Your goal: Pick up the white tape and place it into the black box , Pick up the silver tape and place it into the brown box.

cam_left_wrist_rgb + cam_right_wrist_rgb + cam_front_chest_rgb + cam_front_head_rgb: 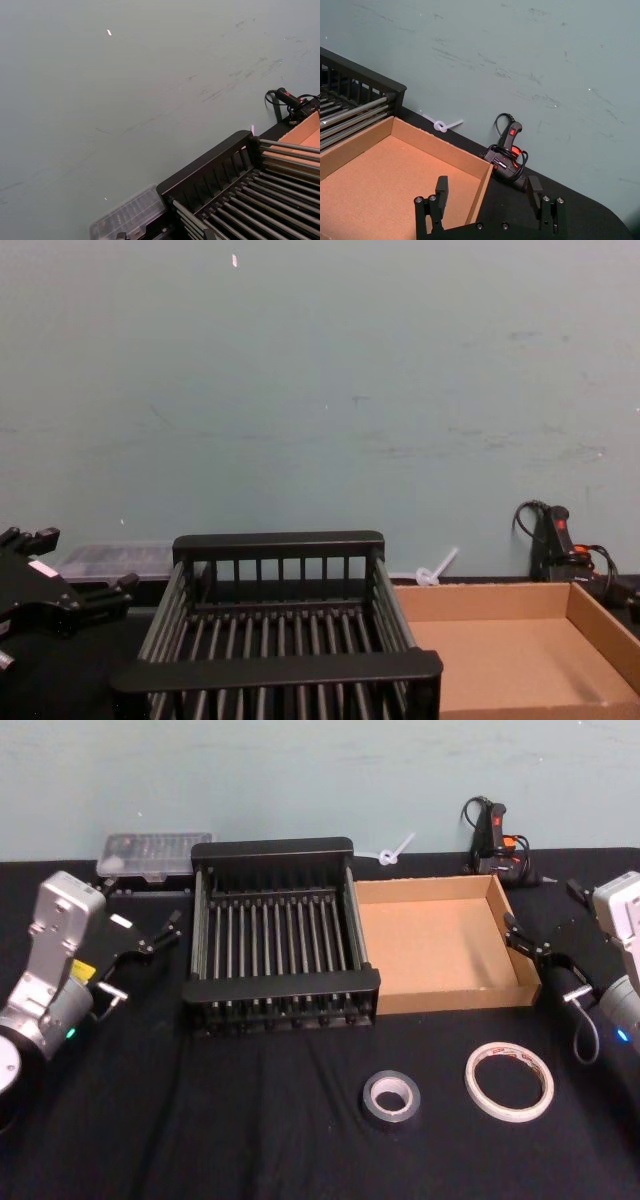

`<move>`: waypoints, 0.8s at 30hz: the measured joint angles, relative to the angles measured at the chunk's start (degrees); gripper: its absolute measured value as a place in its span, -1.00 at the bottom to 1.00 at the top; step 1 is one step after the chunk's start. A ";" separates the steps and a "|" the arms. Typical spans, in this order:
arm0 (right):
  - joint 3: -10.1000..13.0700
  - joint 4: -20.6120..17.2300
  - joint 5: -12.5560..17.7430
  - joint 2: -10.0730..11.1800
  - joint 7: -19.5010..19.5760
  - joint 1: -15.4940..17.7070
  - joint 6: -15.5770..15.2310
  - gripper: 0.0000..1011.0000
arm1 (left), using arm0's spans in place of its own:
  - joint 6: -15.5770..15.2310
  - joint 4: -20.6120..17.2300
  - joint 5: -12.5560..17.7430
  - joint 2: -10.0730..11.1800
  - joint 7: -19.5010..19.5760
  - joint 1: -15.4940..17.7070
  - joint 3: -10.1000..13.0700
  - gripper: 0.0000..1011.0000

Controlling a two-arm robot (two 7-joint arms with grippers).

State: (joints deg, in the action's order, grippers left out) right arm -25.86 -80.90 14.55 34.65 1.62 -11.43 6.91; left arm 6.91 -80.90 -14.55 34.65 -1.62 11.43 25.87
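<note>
The white tape (pixel 509 1081) lies flat on the black desk (pixel 240 1120) at the near right, and the silver tape (pixel 390 1097) lies flat just to its left, apart from it. Both rolls sit nearer than the two boxes. Farther back, the black box (pixel 282 936) stands mid-desk with the brown box (pixel 448 944) touching its right side; both are empty. The left hand (pixel 158 934) hovers left of the black box, its fingers parted and holding nothing. The right hand (pixel 524 941) hovers at the brown box's right wall, fingers (pixel 442 188) spread wide and empty. At the far edge by the wall sit a clear plastic case (pixel 152 856) on the left, a white zip tie (pixel 393 851), and a black glue gun (pixel 496 842) with its cord at the right.
</note>
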 joint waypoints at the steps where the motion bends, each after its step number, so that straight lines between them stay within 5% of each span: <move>1: 0.00 0.00 0.00 0.00 0.00 0.00 0.00 0.98 | 0.00 0.00 0.00 0.00 0.00 0.00 0.00 0.98; 11: 1.82 -0.59 0.85 -0.53 -1.61 0.38 -1.30 0.98 | 0.00 0.00 0.00 0.00 0.00 0.00 0.00 0.98; 24: 6.27 -8.56 5.12 3.63 -7.01 6.23 -3.97 0.98 | 0.00 0.00 0.00 0.00 0.00 0.00 0.00 0.98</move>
State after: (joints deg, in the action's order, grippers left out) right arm -19.60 -89.46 19.67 38.28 -5.39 -5.20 2.93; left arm 6.90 -80.90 -14.55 34.64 -1.62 11.43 25.86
